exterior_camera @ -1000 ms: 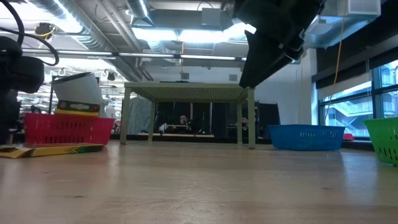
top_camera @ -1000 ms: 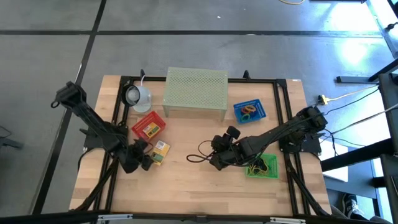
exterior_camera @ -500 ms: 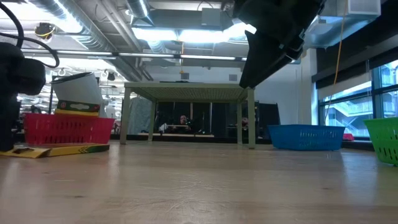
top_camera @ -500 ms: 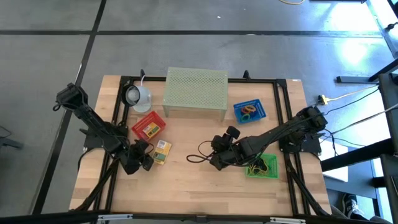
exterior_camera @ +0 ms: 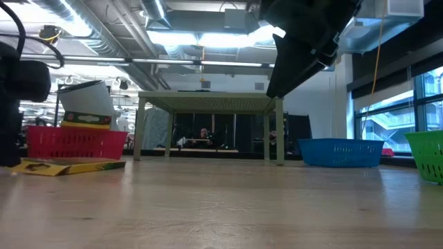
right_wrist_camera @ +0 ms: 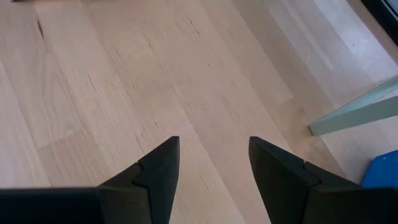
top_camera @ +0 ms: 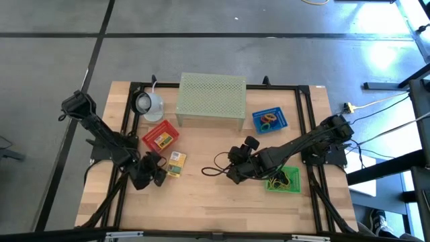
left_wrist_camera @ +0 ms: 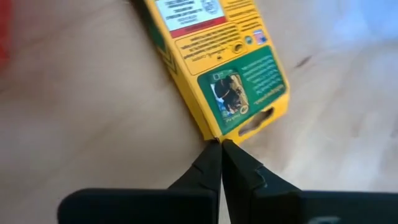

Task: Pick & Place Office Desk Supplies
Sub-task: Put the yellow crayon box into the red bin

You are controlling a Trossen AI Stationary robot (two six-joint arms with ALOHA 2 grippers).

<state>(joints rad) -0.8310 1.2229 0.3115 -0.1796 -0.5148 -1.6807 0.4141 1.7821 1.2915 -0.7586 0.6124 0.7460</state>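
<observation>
A yellow printed packet (top_camera: 176,162) lies flat on the wooden table just in front of the red basket (top_camera: 161,136), which holds another yellow packet. My left gripper (top_camera: 158,174) is down at the table, shut, with its tips at one corner of the loose packet (left_wrist_camera: 217,62). My right gripper (top_camera: 227,176) hangs open above bare wood near the table's middle (right_wrist_camera: 214,155), with nothing between its fingers. Coloured loops lie in the blue basket (top_camera: 270,120) and the green basket (top_camera: 282,179). My left gripper meets the packet's near corner (left_wrist_camera: 214,134) with its shut fingertips (left_wrist_camera: 211,155), coming slanting down from the table's left. The fingers meet with no gap and the packet lies beyond them, flat on the table. Whether any card is caught between them, I cannot tell.
The large pale green perforated stand (top_camera: 210,99) takes up the far middle, with a white cup-like thing (top_camera: 149,103) to its left. A black cable loop (top_camera: 213,167) hangs by my right gripper. Bare wood stretches along the near edge.
My left gripper has shut from part open at the packet's corner, staying in place while its wrist rolled a little. The packet has slid a short way along the table, away from the gripper toward the right.
</observation>
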